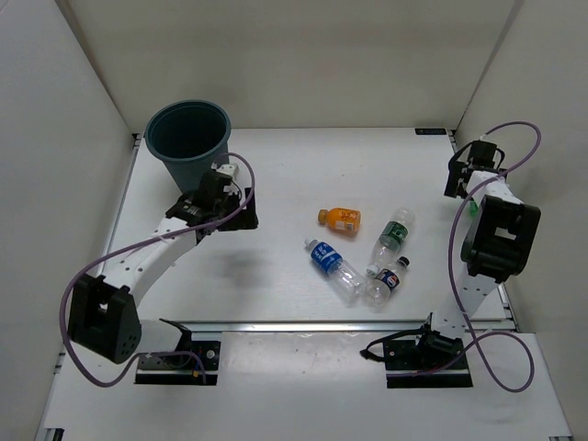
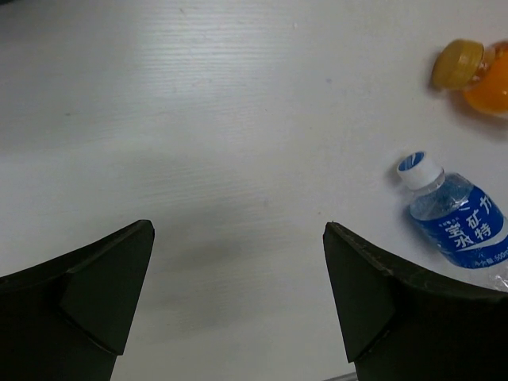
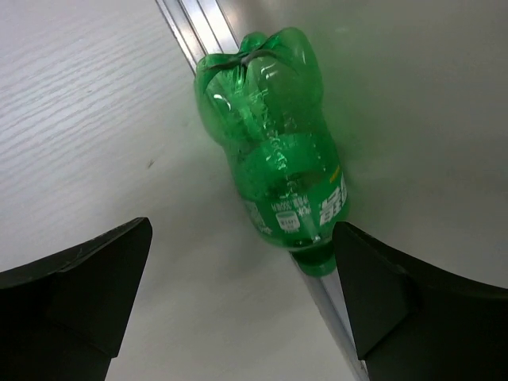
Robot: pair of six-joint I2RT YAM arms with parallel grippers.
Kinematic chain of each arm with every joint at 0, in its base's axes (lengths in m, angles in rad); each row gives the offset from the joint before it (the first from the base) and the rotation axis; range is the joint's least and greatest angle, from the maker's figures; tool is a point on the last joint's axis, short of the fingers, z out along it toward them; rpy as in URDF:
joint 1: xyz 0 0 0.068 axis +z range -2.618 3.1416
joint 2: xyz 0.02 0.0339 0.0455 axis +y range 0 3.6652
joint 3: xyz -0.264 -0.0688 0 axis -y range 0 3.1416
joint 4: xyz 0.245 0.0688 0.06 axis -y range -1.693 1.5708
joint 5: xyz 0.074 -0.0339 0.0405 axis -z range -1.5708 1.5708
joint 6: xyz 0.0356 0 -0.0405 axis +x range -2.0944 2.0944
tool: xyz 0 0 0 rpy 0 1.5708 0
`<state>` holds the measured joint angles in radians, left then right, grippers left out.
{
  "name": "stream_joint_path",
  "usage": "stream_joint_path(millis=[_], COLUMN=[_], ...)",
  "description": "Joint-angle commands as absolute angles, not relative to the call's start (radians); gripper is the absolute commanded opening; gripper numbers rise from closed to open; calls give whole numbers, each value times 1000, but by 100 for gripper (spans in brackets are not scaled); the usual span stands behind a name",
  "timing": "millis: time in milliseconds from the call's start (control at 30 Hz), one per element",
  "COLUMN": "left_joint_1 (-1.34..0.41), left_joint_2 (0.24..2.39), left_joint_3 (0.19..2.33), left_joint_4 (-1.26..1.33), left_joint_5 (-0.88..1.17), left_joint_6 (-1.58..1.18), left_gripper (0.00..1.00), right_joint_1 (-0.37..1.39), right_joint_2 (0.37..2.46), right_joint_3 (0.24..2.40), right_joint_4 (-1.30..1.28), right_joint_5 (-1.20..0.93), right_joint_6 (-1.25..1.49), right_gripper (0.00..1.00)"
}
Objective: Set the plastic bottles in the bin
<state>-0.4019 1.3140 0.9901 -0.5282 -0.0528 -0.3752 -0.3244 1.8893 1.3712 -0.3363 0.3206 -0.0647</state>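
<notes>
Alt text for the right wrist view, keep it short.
A green plastic bottle lies along the metal rail at the edge of the white table, base toward the top of the frame. The right end effector is open, its dark fingers framing the lower corners.

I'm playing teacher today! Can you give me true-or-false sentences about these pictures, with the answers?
1. The orange bottle lies on the table, outside the bin. True.
2. The left tool is squeezing a bottle. False: it is open and holds nothing.
3. A green bottle lies on its side just ahead of the open right tool. True.
4. The bin has tipped over. False: it stands upright.
</notes>
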Motion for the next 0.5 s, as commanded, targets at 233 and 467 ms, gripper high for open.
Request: stream_joint_path(millis=[233, 467], left_joint_1=[-443, -451], left_joint_2=[1355, 1376], left_joint_3=[1019, 1032], left_joint_4=[-480, -512], left_joint_5=[26, 6], left_joint_6=[-387, -383], left_gripper=[99, 99], right_joint_1=[-342, -371], right_joint_2=[1985, 2052], right_joint_3=[1420, 1433], right_joint_4=[-115, -86], right_joint_5=[431, 431], right_joint_6=[-89, -78], right_gripper=[93, 89])
